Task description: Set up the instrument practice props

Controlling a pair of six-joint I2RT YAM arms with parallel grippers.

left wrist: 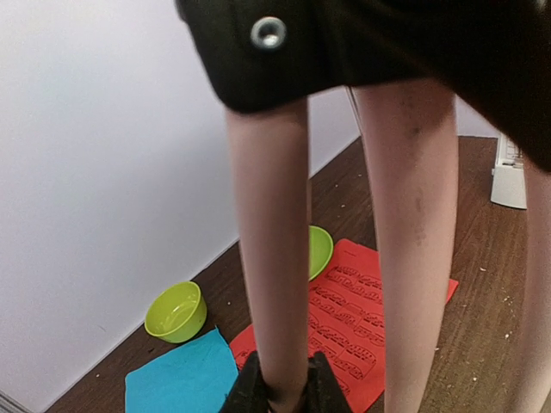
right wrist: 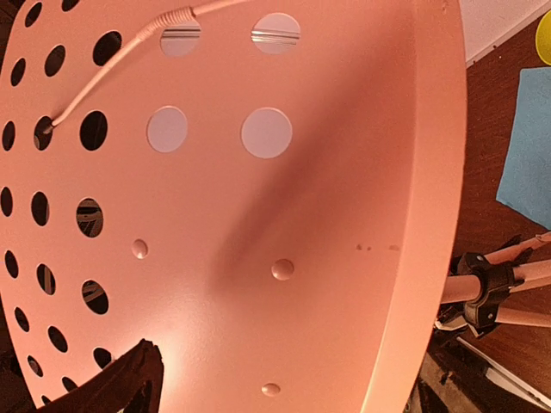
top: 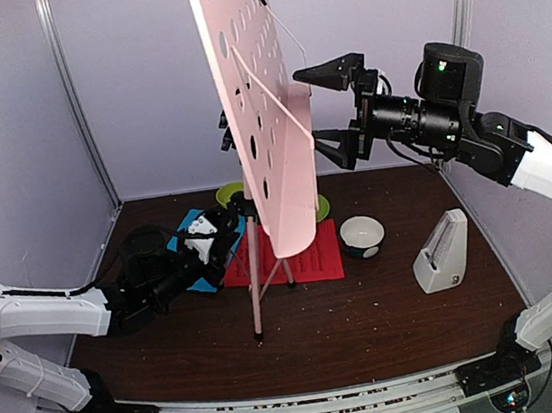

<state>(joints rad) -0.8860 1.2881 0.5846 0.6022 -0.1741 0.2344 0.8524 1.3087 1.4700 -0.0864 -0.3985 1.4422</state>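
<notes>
At bench centre the music stand (top: 260, 138) is upright, tripod partly on the red sheet (top: 307, 253). Your left fingers (left wrist: 250, 391) pinch one tripod leg (left wrist: 267, 258) low down. Your right fingers (top: 332, 71) are spread wide just beside the desk edge, holding nothing. Looks like desk adjustment: hold the leg firm, take the rim squarely, avoid the wire retainer (right wrist: 175, 15), and tilt slowly since it's top-heavy. The metronome (top: 443, 251) sits well apart, right side.

Dark brown wood-grain tabletop (top: 370, 316), crumb-speckled. Plain pale lavender walls (top: 140, 82) enclose its far and side edges; grey metal posts (top: 78, 110) rise from its far corners.
</notes>
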